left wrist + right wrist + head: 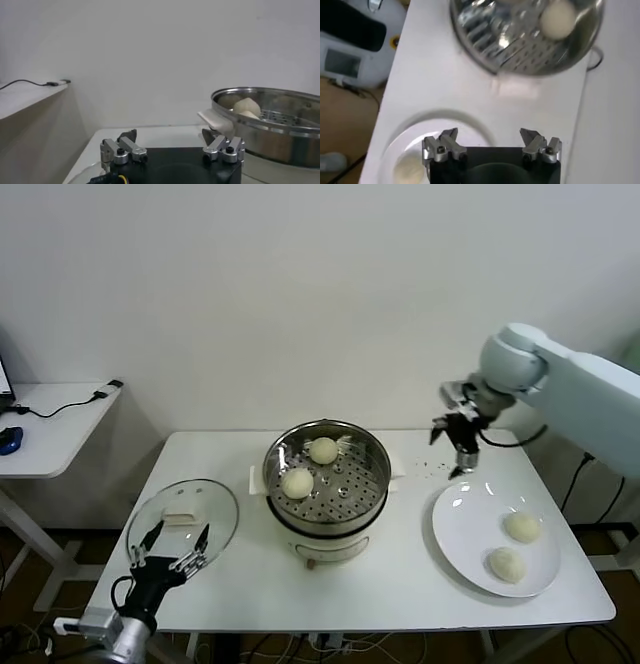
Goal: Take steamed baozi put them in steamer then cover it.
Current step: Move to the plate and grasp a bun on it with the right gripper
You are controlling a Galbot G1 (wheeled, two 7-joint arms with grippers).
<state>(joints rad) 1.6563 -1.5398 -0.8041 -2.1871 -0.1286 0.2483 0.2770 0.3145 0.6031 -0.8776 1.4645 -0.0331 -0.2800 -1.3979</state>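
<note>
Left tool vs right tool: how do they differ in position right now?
The left tool is raised at the table's front left, over the glass lid; the right tool is raised at the back right, above the far edge of the white plate. The left tool points nearly level toward the back wall; the right tool points down. Both are open and hold nothing.

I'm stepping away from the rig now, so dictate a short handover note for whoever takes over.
Right end effector: open, empty, in the air above the table between the steamer and the white plate.
Left end effector: open, empty, raised at the table's front left, over the near edge of the glass lid.
Done: two baozi lie on the steamer's perforated tray.
Left: two baozi on the plate go into the steamer, then the lid goes on.
</note>
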